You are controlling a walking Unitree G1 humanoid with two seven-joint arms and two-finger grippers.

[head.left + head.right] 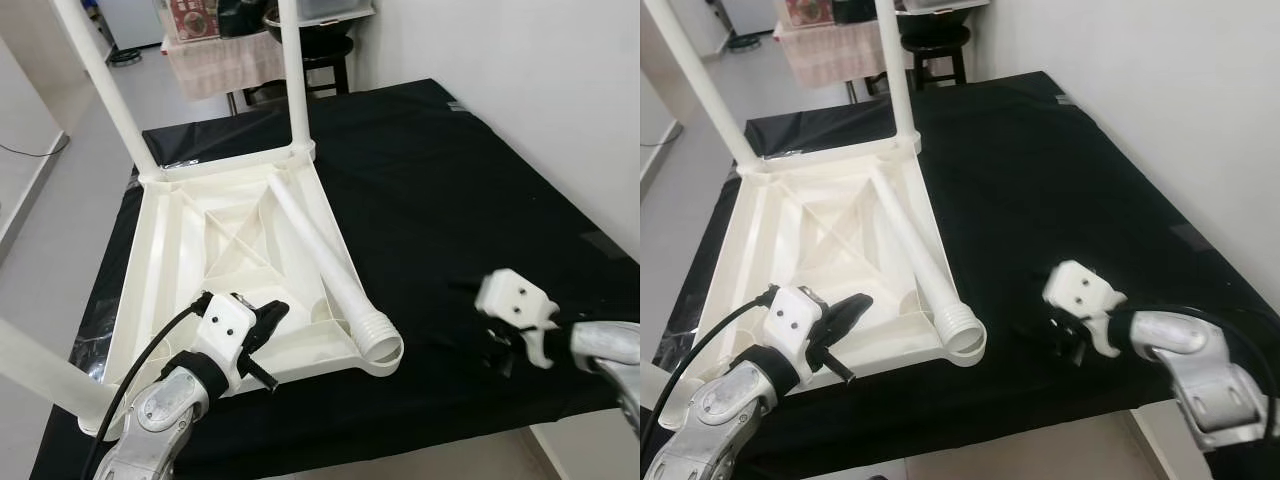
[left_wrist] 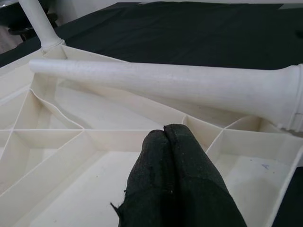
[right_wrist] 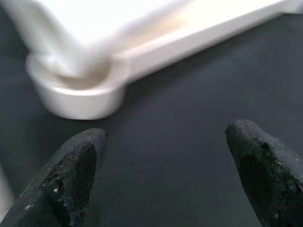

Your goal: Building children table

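Left eye view: upturned white tabletop [image 1: 215, 270] at centre-left on the black bench [image 1: 450, 190], loose leg [image 1: 325, 265] lying across it — left gripper [image 1: 268, 318] closed, empty, lower left. Right wrist view: right gripper [image 3: 163, 163] open, beside the tabletop's corner socket [image 3: 75, 90].

White table top [image 1: 190, 260] upside down on black surface; loose leg [image 1: 320, 265] lying across it

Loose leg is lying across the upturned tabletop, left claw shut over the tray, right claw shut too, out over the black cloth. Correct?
Not quite: the right claw is open, its two fingers spread apart over the black cloth, as the right wrist view shows. The rest holds: the loose leg lies across the upturned tabletop, and the left claw is shut.
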